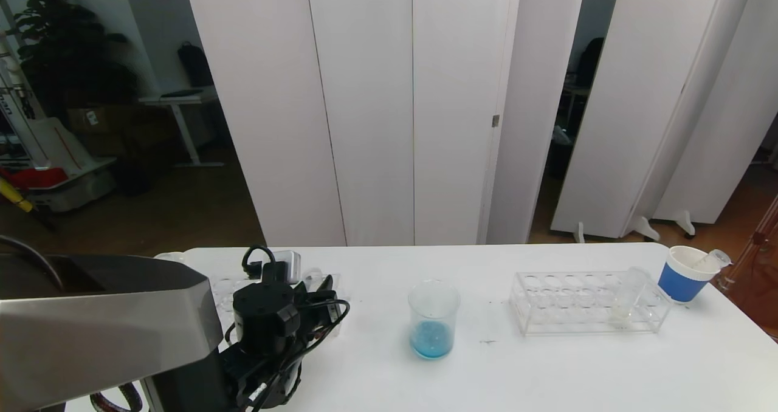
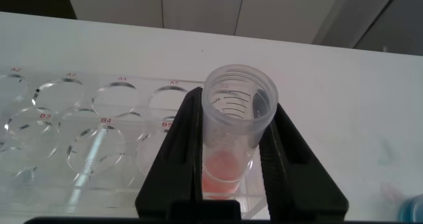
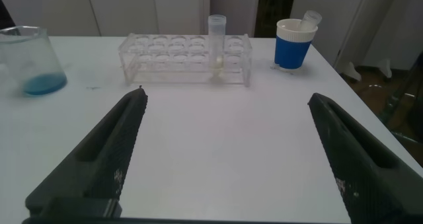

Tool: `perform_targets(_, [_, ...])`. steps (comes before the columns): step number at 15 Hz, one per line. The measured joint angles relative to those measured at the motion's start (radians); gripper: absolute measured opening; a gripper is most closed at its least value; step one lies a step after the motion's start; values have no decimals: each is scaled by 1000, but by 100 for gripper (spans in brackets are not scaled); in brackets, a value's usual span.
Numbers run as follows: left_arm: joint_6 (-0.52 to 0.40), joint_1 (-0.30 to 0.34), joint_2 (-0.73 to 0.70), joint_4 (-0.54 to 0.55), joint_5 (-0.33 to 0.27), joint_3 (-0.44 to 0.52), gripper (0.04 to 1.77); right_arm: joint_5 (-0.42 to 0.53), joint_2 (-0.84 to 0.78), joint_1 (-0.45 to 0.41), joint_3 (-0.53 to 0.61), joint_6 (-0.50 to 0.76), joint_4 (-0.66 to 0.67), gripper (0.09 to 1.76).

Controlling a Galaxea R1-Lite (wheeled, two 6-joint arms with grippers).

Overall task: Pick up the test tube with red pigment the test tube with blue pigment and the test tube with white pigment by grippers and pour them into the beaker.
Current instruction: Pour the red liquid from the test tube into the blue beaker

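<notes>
Beaker [image 1: 433, 319] holds blue pigment | left tool [image 2: 234, 164] clamps red tube [image 2: 234, 128], apparently still in rack [image 2: 79, 135] | right tool [image 3: 225, 158] wide, idle | white tube [image 3: 217, 47] unpoured

Beaker [image 1: 433, 318] upright (blue pigment inside), white-pigment tube [image 3: 217, 47] racked.

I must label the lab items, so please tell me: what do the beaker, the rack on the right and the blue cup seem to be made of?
The beaker looks like clear glass or plastic: see-through walls, blue pigment visible inside. The rack on the right seems clear acrylic, with glossy edges and round holes. The blue cup looks like matte paper or plastic, opaque, with a white rim.
</notes>
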Motion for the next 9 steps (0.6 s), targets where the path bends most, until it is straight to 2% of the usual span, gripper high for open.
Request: perform_targets(9, [40,-3,-29,-1,0,1,58,0,0,0,0,0,0,175])
